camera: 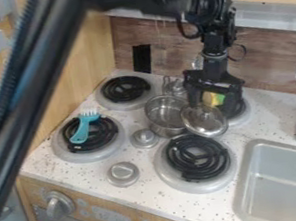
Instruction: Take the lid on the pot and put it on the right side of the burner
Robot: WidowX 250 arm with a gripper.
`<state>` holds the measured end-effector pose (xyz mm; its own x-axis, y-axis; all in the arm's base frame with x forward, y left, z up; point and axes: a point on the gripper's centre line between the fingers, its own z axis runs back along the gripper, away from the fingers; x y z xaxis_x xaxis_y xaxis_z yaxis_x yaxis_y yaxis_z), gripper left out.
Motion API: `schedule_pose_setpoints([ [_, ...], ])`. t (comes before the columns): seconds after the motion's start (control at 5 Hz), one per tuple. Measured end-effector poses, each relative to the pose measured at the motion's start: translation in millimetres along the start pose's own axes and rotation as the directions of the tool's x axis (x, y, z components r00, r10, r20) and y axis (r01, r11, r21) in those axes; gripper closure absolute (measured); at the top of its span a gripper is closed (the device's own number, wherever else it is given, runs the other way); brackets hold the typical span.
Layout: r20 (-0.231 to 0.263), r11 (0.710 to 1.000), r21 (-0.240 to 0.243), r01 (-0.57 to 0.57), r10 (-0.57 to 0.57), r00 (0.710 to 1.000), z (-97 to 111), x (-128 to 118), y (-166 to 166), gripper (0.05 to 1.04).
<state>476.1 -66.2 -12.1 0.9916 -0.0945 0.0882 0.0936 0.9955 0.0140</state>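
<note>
At the near edge of the worktop (162,200): grey knob (123,174), oven controls below on the front panel.
Sink (243,187): near right. Lid could slide in if let go too far over.
Front right burner (197,158): bare coil, just in front of lid and pot. Likely drop zone is the worktop on its right; if the release comes short, lid ends up half on the coil, tilted.
Front left burner (116,136): teal brush (84,127) across the coil, well apart from the job.
Pot (166,113): between the burners, open at the top for the most part. Light looking; a sideways push on the lid could drag or tip it.
Lid (204,120): glass with metal rim, tilted, at pot's right side, overlapping its rim in view. Whether they touch, can't tell. Just below the fingers, nearer the left one in view. A rim-only hold would probably let it swing or slip.
Gripper (212,104): above lid, fingers wide apart; no clear grip on lid.
Yellow-green thing (213,98): shows in the gap, between or behind fingers, can't tell. Could get in the way of closing.
Rear left burner (125,89): bare coil, back of the stove.
</note>
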Motion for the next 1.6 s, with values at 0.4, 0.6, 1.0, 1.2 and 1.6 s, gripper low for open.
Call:
schedule_pose_setpoints([
  [0.4, 0.033, 0.999, 0.038, 0.012, -0.014, 0.999, -9, 10, 0, 0.085],
  [0.6, 0.043, 0.997, 0.061, 0.045, -0.047, 0.998, -14, 10, -7, 0.085],
  [1.0, 0.032, 0.991, 0.11, 0.081, -0.085, 0.996, -22, 8, -9, 0.169],
  [1.2, 0.038, 0.989, 0.126, 0.078, -0.083, 0.996, -25, 11, -7, 0.461],
  [1.6, 0.029, 0.982, 0.167, 0.084, -0.09, 0.996, -36, 11, -9, 0.839],
])
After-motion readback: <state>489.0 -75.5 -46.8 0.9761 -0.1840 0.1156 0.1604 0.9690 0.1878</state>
